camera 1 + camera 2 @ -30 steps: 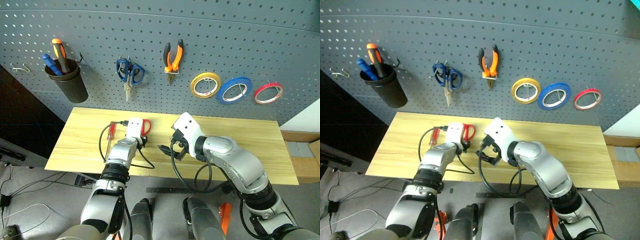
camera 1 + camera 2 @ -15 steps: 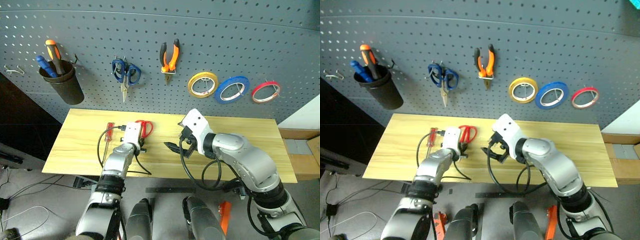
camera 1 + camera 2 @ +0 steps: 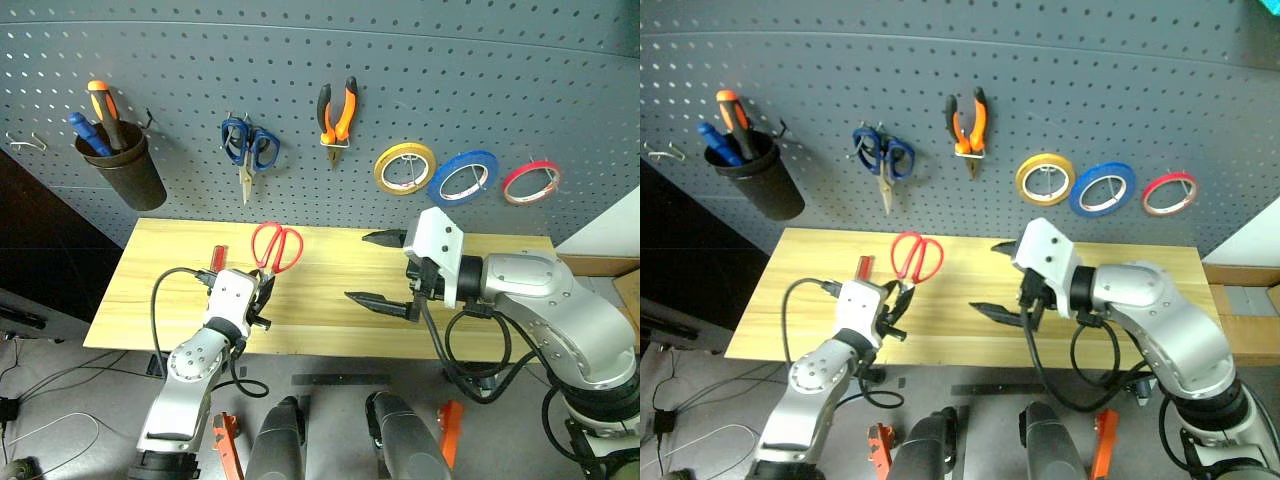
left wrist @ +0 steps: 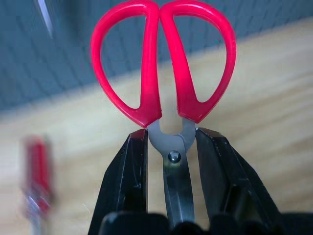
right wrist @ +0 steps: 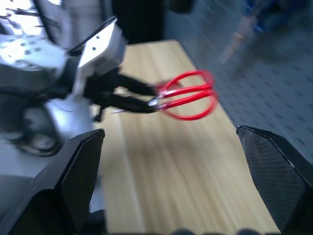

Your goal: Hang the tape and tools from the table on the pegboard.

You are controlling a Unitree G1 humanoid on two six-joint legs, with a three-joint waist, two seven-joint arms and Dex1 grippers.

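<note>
A dark, round plastic cup (image 3: 118, 170) hangs on the dark grey perforated pegboard (image 3: 500, 70) at its left end, and in it stand two screwdrivers, handles up: an orange-handled screwdriver (image 3: 101, 103) and, just beside it, a blue-handled screwdriver (image 3: 80, 128). Along the board to the right hang blue-handled scissors (image 3: 246, 150), orange-and-black-handled pliers (image 3: 337, 110), a thick yellow tape roll (image 3: 405, 167), a wider blue tape roll (image 3: 462, 177) and the thin red ring of tape (image 3: 531, 181), each on its own hook. Below lies the light wood plank table (image 3: 520, 300). The left gripper (image 4: 171, 147) is clamped narrowly on the red-handled scissors (image 3: 274, 246), its black fingers (image 4: 131, 171) pressing the metal shank at the pivot, the two red loops pointing toward the pegboard above the table's left part. A slim red-handled screwdriver (image 3: 216, 256) lies on the wood just beside the left arm. The right gripper (image 3: 382, 268) hangs over the middle of the table with its fingers spread wide, holding nothing, and it faces the scissors.
</note>
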